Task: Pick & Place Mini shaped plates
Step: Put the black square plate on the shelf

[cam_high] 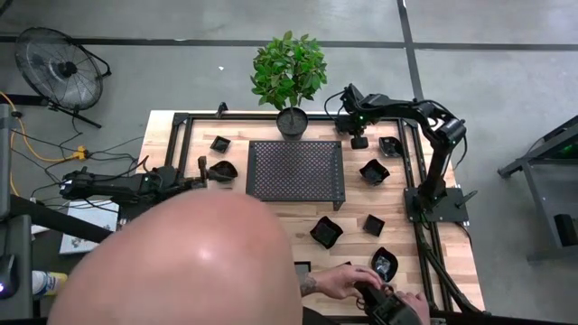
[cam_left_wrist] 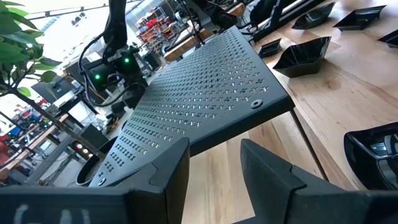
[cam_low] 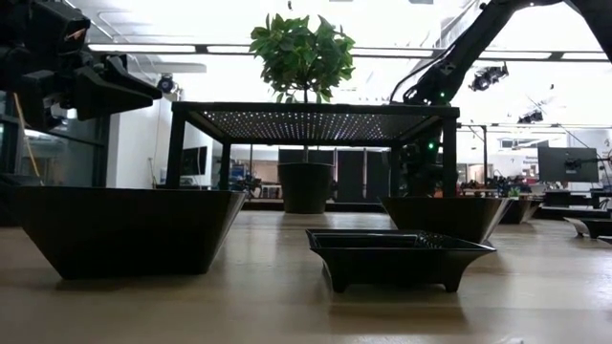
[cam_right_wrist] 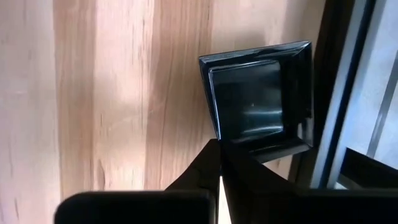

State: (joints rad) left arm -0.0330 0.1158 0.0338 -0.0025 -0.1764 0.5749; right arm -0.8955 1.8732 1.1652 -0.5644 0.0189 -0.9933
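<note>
Item: mini shaped plates (cam_high: 375,171), glossy black, scattered on the table around the perforated rack (cam_high: 295,170).

Handling (judged): light, rigid, slippery, chip-prone; pinch at a raised rim.

Right gripper (cam_right_wrist: 222,163): pinched together on a square plate (cam_right_wrist: 254,99) rim behind the rack.

Left gripper (cam_left_wrist: 214,180): parted, empty, beside the rack.

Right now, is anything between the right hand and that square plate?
Nothing visible does: the right hand is shut at the near rim of the square plate, on bare wood beside the black frame rail.
</note>
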